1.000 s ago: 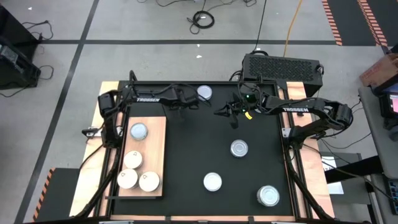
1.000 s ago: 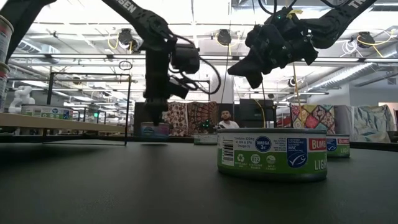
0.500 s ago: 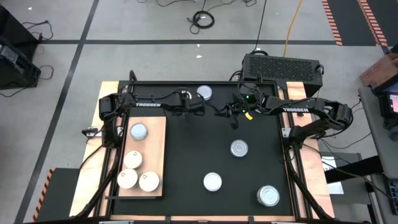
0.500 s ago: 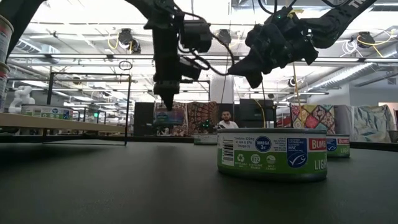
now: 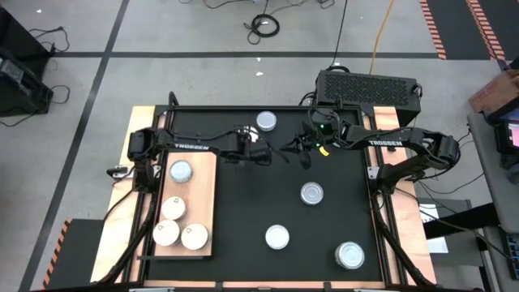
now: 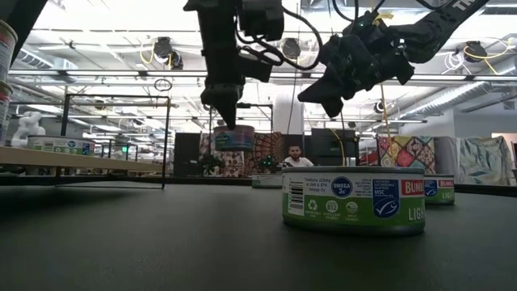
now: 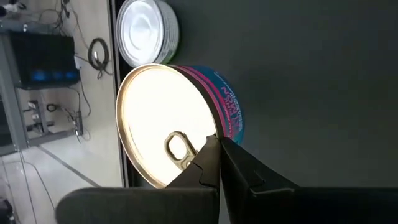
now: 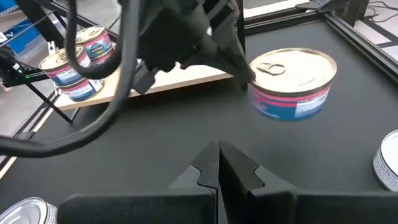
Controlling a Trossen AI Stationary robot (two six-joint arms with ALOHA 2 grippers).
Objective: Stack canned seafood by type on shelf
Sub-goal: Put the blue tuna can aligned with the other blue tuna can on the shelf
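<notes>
Left gripper pinched on pink-label can rim, apparently; thin hold, can may swing loose mid-frame.

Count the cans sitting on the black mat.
4: far-edge can, right-of-centre can, front-centre can, front-right can. A fifth can hangs above the black mat, held in the left end effector. Stacked cans could hide others.
</notes>
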